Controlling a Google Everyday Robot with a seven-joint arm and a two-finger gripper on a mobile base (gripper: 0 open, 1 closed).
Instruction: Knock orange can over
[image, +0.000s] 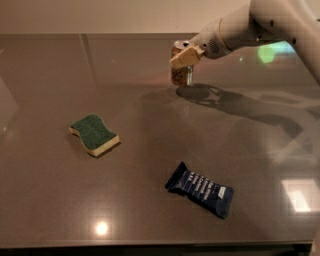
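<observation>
The orange can (180, 75) is held upright just above the dark table at the far centre-right, its silver top just showing. My gripper (183, 57) reaches in from the upper right on the white arm (250, 25). It sits against the upper part of the can, and its cream-coloured tip crosses the can's front near the rim. The can's lower half shows below the gripper.
A green and yellow sponge (94, 134) lies at the left middle of the table. A dark blue snack packet (201, 189) lies nearer the front, right of centre. The table's front edge (150, 245) runs along the bottom.
</observation>
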